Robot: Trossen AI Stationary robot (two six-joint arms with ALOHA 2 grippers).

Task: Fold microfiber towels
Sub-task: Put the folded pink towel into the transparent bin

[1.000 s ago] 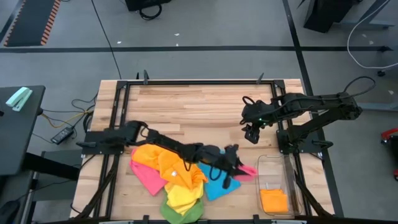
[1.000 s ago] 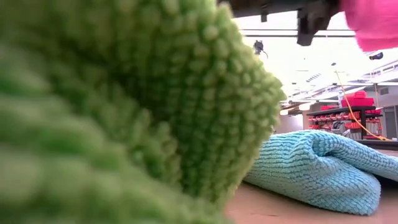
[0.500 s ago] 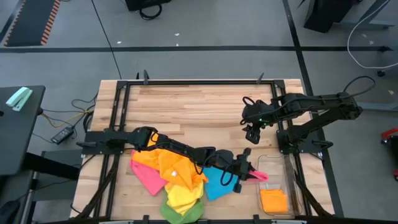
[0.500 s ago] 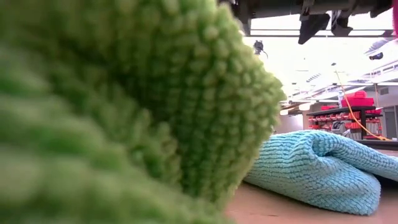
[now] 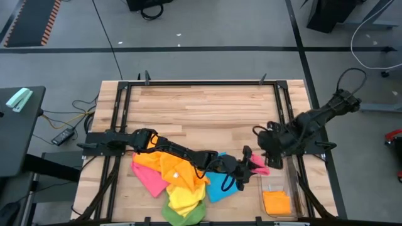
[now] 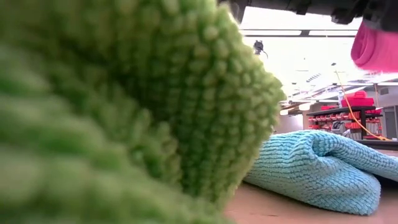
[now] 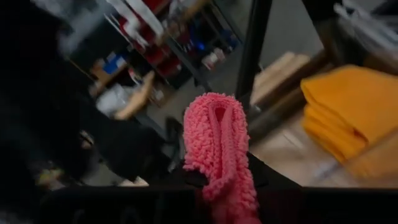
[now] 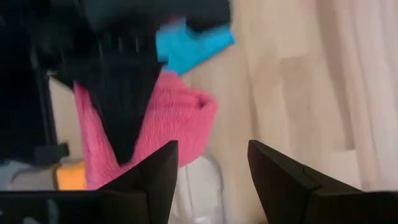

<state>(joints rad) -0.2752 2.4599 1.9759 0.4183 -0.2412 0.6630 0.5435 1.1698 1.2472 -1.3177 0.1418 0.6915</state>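
Note:
My left gripper point(image 5: 247, 164) reaches across from the left and is shut on a folded pink towel point(image 5: 258, 164), held just off the far left corner of the clear bin point(image 5: 290, 188). A folded orange towel point(image 5: 276, 202) lies in the bin. My right gripper point(image 5: 271, 152) hangs open just above and beyond the pink towel point(image 8: 180, 124), pointing steeply down. Loose orange point(image 5: 151, 158), pink point(image 5: 147, 179), yellow point(image 5: 182, 191), green point(image 5: 185, 216) and blue point(image 5: 217, 185) towels lie heaped on the table's near left. My left gripper pinches the folded pink towel point(image 7: 219, 163) between its two fingers point(image 7: 261, 175), several layers together. The fingers come level from the table's left. The towel's rolled-over folded end point(image 7: 214, 115) juts out past the fingertips, and the whole bundle is lifted clear of the table.
The green towel point(image 6: 124, 112) fills most of the low view, with the blue towel point(image 6: 317, 168) behind it. The table's metal frame point(image 5: 289, 125) runs beside the bin. Bare wood point(image 5: 201, 110) lies at the far half of the table.
My left gripper has gone a little toward the table's right edge with the pink towel and has rolled about its own line, turning the towel. My right gripper has swung toward the near edge, down over the pink towel, staying open.

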